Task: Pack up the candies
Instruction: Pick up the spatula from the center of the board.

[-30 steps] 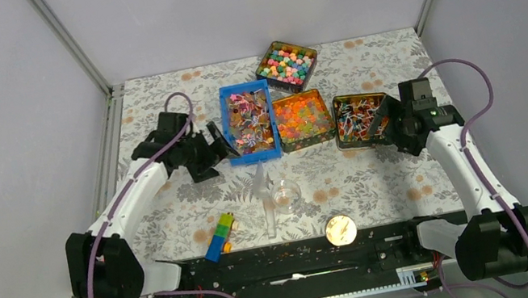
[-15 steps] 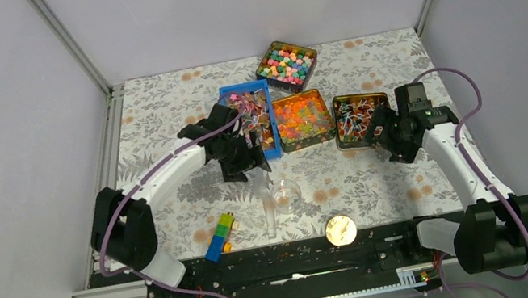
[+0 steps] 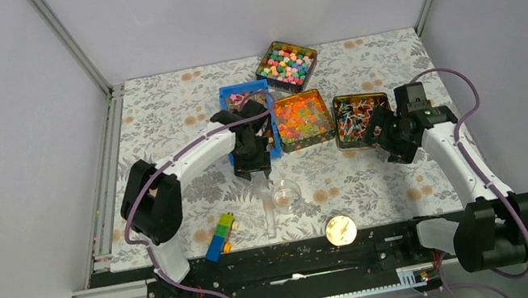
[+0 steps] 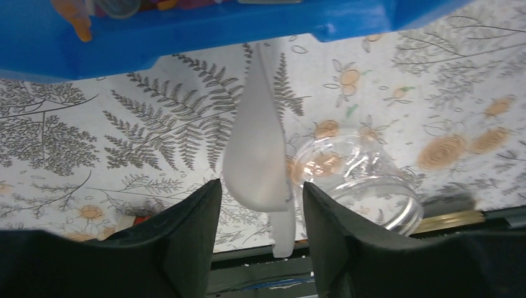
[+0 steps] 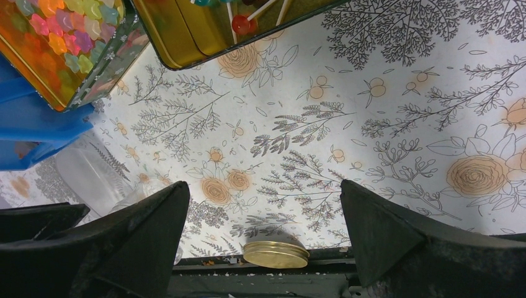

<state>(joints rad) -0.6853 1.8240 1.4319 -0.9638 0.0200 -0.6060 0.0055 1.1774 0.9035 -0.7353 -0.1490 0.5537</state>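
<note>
The candies (image 3: 243, 100) fill a blue bin (image 3: 228, 122) at mid-table, partly hidden by my left arm. My left gripper (image 3: 254, 169) hangs at the bin's near edge, open. In the left wrist view its fingers (image 4: 186, 230) stand on either side of a white scoop (image 4: 255, 155) without closing on it. The scoop (image 3: 264, 202) lies on the table by a clear jar (image 3: 286, 193), which also shows in the left wrist view (image 4: 366, 186). My right gripper (image 3: 392, 139) is open and empty over bare table, near a tin of lollipops (image 3: 358, 118).
A tin of orange gummies (image 3: 302, 119) sits between the bin and the lollipops. A tin of pastel balls (image 3: 286, 63) stands at the back. A gold lid (image 3: 340, 229) and stacked toy bricks (image 3: 219, 237) lie near the front edge. The lid also shows in the right wrist view (image 5: 276, 253).
My left arm has swung right, from left of the blue bin to its near edge above the scoop. My right gripper has shifted slightly.
</note>
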